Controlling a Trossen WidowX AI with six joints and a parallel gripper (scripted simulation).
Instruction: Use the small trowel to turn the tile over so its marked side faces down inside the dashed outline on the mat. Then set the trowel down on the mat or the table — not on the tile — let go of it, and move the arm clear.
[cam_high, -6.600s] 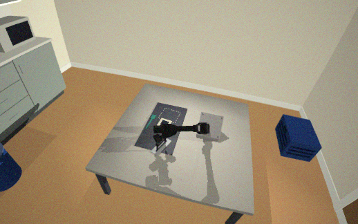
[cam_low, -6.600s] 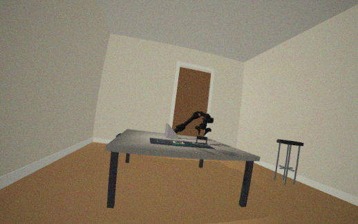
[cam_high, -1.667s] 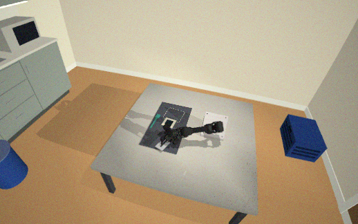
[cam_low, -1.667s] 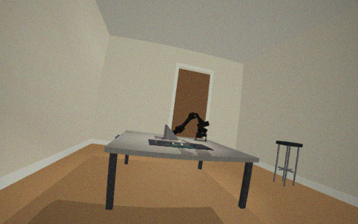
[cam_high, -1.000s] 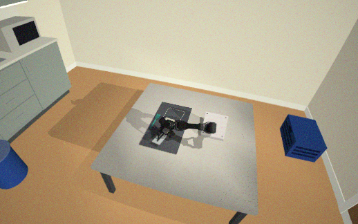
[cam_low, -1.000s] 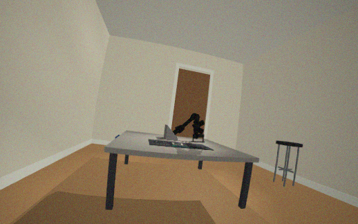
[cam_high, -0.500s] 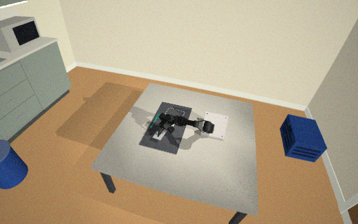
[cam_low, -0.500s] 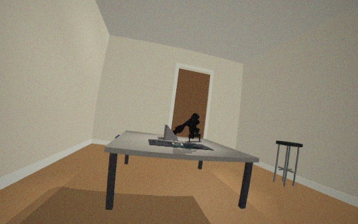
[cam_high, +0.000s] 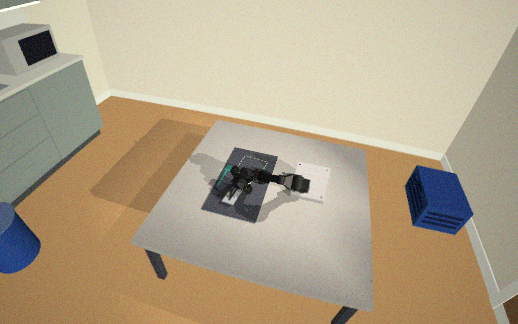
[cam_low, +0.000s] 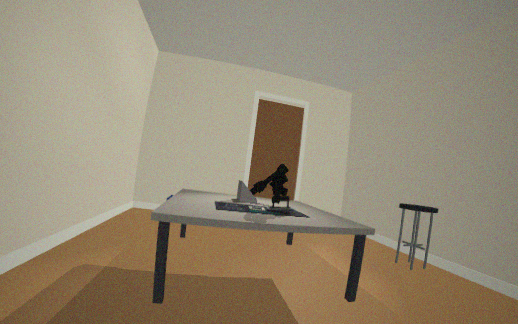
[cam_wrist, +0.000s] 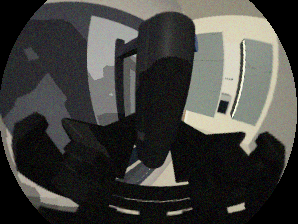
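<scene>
My gripper (cam_high: 231, 190) (cam_low: 254, 191) (cam_wrist: 153, 115) is shut on the trowel's dark handle, low over the mat. The trowel (cam_wrist: 165, 65) rises thick and black between the fingers in the wrist view, with its pale flat blade below it. A pale strip below the gripper in the top camera looks like this blade. The dark mat (cam_high: 212, 206) lies on the table and bears the dashed outline (cam_high: 267, 162) near its far end. The tile cannot be made out; the gripper and arm cover that part of the mat, so its facing side is hidden.
A teal strip-like object (cam_high: 225, 173) lies at the mat's left edge. The arm reaches in from the white base plate (cam_high: 320, 175) at the right. A grey upright wedge (cam_low: 243, 193) shows beside the arm in the exterior view.
</scene>
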